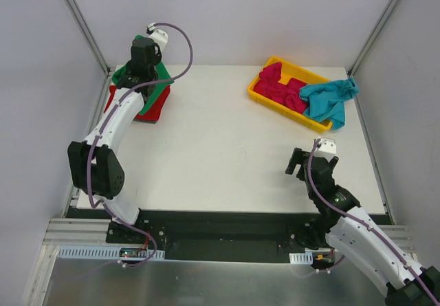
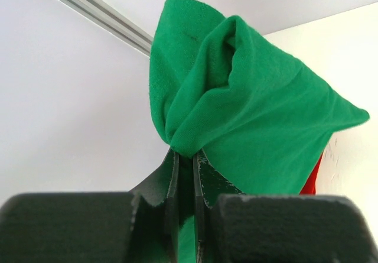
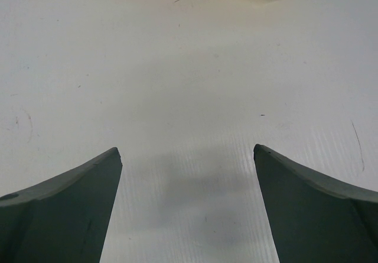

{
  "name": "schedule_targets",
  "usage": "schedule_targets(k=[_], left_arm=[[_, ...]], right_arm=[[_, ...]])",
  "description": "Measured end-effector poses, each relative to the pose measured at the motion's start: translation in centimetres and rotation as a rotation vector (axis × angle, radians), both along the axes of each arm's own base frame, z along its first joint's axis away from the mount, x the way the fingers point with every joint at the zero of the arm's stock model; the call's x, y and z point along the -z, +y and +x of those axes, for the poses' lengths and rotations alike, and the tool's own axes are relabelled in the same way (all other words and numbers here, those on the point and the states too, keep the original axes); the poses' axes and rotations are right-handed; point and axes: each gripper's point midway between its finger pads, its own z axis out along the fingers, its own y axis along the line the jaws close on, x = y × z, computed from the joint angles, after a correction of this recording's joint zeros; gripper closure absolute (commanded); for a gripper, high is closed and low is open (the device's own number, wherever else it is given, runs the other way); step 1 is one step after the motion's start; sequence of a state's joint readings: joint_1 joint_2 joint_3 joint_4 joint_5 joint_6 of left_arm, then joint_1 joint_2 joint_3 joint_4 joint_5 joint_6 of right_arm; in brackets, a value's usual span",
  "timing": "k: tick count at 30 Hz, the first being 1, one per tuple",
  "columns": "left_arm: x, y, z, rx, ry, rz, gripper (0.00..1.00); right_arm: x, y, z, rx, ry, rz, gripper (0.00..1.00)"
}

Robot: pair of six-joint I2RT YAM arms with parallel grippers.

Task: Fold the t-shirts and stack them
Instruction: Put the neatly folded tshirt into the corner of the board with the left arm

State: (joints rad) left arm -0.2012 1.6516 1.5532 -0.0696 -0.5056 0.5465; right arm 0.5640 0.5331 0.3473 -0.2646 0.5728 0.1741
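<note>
1. A white, faintly ribbed table (image 1: 220, 155) is seen from above, with two arms bolted at its near edge.
2. At the far left corner, the green t-shirt (image 1: 121, 76) is seen as soft matte knit cloth, lying over the red t-shirt (image 1: 155, 104), which is folded into a thick block on the table.
3. In the left wrist view, a bunch of the green t-shirt (image 2: 248, 115) is drawn up into rounded folds and a peak, and a sliver of the red t-shirt (image 2: 313, 180) shows below its right edge.
4. The left gripper (image 2: 186, 153) is clamped on that green bunch: its two thin dark fingers (image 2: 171, 180) are nearly together, with cloth pinched between them.
5. At the far right, a shallow rectangular yellow plastic tray (image 1: 271, 104) is set at an angle. The magenta-pink t-shirt (image 1: 278, 89) is crumpled inside it, and the teal t-shirt (image 1: 330, 100) is draped over its right end, spilling past the rim.
6. The right gripper (image 1: 297, 161) is held over bare table near the right front, well apart from the tray.
7. In the right wrist view, the right gripper (image 3: 186, 151) is seen with its jaws spread wide, nothing held or touched.
</note>
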Motion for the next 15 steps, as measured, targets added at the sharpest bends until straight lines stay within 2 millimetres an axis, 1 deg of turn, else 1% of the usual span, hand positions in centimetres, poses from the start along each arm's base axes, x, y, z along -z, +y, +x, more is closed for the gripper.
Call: schedule_targets(k=[5,9,12,15], left_arm=[[0.9,-0.5,1.5,-0.009,0.015,-0.033,1.0],[3.2,-0.4,2.9,-0.019,0.058,-0.06,1.0],[5.3,0.3,3.8,-0.037,0.1,-0.078,1.0],[7.3,2.3,4.9,-0.074,0.131,-0.095,1.0]], right_arm=[[0.0,-0.1,0.0,0.008,0.0,-0.004,0.04],[0.0,-0.3,0.0,0.016,0.0,-0.01,0.04],[0.1,-0.4,0.1,0.019,0.0,-0.013,0.04],[0.1,-0.4,0.1,0.024,0.001,-0.015,0.04]])
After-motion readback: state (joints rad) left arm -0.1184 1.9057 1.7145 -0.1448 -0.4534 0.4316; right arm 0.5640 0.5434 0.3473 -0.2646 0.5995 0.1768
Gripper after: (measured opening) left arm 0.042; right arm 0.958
